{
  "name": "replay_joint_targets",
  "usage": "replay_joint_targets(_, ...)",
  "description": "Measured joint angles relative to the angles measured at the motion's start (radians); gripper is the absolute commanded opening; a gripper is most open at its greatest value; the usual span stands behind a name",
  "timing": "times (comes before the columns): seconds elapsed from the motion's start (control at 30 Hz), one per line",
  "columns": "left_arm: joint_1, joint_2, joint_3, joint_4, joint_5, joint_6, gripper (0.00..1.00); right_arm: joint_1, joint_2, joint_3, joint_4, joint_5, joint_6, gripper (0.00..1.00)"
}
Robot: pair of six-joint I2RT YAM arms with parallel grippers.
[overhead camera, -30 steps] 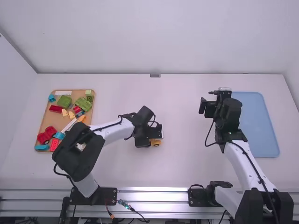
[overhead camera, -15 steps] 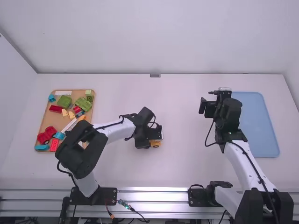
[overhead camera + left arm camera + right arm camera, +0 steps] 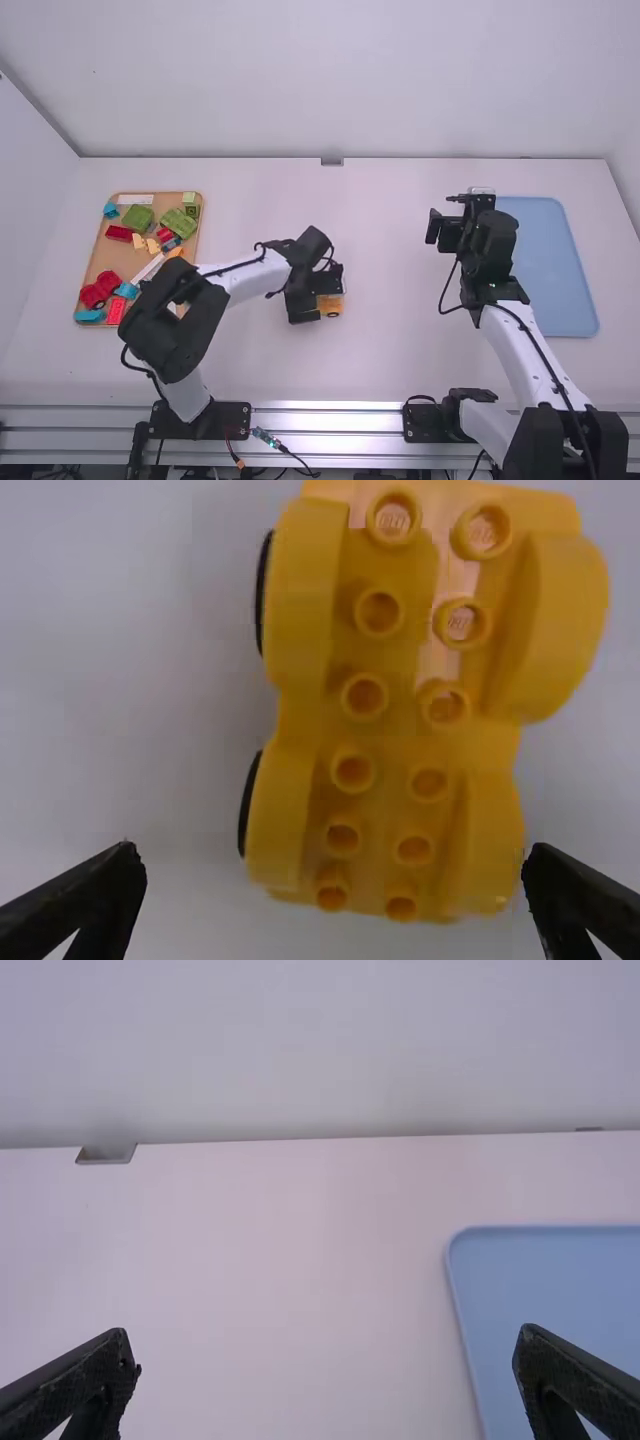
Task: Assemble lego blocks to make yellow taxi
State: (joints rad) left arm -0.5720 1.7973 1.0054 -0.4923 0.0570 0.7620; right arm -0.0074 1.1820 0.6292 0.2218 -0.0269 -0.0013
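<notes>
Yellow wheeled base sits partly hidden by the left hand.

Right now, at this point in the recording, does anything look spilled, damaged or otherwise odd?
Nothing stands out. The yellow chassis looks whole, studs facing up, between the left tool's open fingers. The loose blocks in view lie jumbled but inside the orange tray.

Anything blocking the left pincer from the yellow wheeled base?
Nothing visible. In the left wrist view, the left pincer is open, with only bare table around the yellow wheeled base; I can't tell whether the right-hand finger there touches it.
</notes>
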Motion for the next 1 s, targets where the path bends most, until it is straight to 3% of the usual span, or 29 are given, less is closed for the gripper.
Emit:
replay_joint_targets(0.37, 0.018, 0.000, 0.293, -0.375, -0.003, 0.089, 0.99, 0.000, 0.000, 0.000, 0.000, -0.001, -0.001, 0.99)
replay_joint_targets(0.5, 0.064, 0.000, 0.355, -0.420, -0.018, 0.116, 0.99, 0.000, 0.000, 0.000, -0.001, 0.000, -0.001, 0.99)
replay_joint_targets(0.83, 0.504, -0.037, 0.436, -0.391, 0.006, 0.077, 0.99, 0.000, 0.000, 0.000, 0.000, 0.002, -0.001, 0.99)
replay_joint_targets(1.0, 0.748, -0.040, 0.439, -0.282, 0.013, -0.112, 0.99, 0.000, 0.000, 0.000, 0.004, 0.000, 0.002, 0.99)
